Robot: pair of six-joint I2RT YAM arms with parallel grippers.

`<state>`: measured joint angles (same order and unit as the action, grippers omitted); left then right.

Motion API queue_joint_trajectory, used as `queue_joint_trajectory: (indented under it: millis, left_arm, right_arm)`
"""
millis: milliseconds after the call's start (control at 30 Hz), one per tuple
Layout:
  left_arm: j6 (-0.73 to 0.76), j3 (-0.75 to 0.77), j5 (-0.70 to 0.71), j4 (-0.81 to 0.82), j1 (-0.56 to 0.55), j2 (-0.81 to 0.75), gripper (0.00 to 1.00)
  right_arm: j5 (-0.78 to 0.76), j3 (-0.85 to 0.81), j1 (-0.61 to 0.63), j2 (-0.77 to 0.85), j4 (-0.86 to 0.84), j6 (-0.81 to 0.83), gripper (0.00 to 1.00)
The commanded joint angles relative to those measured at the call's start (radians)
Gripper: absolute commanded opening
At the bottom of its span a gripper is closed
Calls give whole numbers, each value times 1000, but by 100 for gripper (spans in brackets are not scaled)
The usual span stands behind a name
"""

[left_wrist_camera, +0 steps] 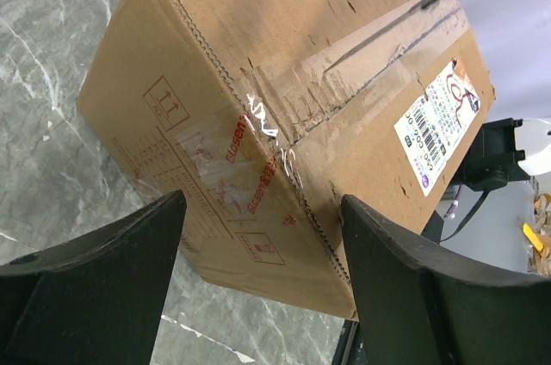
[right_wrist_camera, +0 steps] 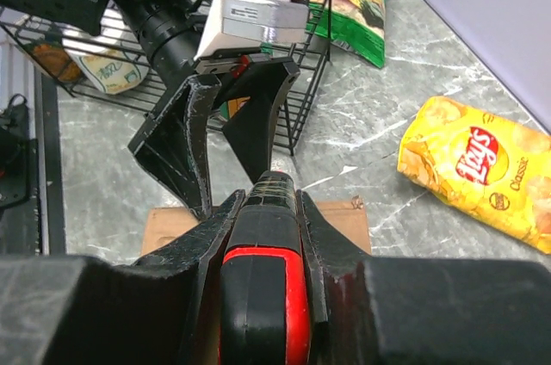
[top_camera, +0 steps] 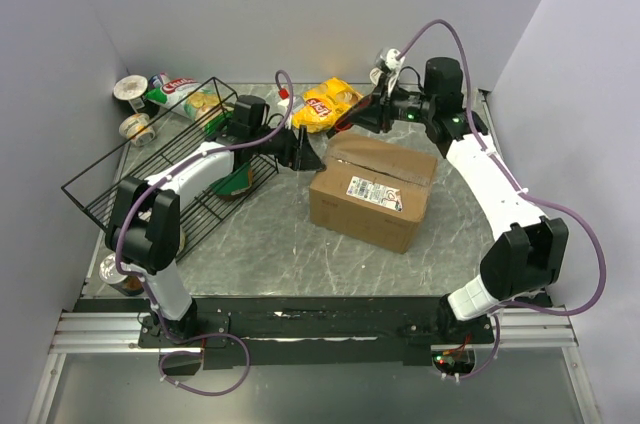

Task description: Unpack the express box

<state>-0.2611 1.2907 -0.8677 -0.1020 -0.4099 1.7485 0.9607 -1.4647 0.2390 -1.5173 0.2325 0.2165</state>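
The express box (top_camera: 370,189) is a brown carton with a white label and a taped seam, standing mid-table. My left gripper (top_camera: 302,153) is open at the box's left end; in the left wrist view its jaws (left_wrist_camera: 263,210) frame the box's corner (left_wrist_camera: 258,124) without touching it. My right gripper (top_camera: 352,121) is at the box's far edge, shut on a black-and-red-handled cutter (right_wrist_camera: 267,244). The cutter's thin blade (left_wrist_camera: 405,19) lies along the taped seam. The box shows under the right gripper (right_wrist_camera: 269,197) as a brown strip (right_wrist_camera: 344,219).
A black wire basket (top_camera: 160,179) with a few items stands on the left, close behind the left arm. A yellow Lay's bag (top_camera: 330,102) lies behind the box. A green chip bag (top_camera: 185,94) and cups (top_camera: 130,89) are at the far left; a can (top_camera: 120,274) is near left.
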Motion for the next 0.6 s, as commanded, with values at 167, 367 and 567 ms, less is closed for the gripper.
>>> queue_joint_trajectory:
  millis: [167,367,567]
  left_arm:
    - [5,-30,18,10,-4,28,78]
    - [10,-22,18,5,-4,36,78]
    - [8,-21,18,7,-4,40,78]
  right_arm:
    - [-89,37,68,88,24,176,0]
    - [-91,21,74,75,56,188,0]
    - [-96,-9,75,55,106,207,0]
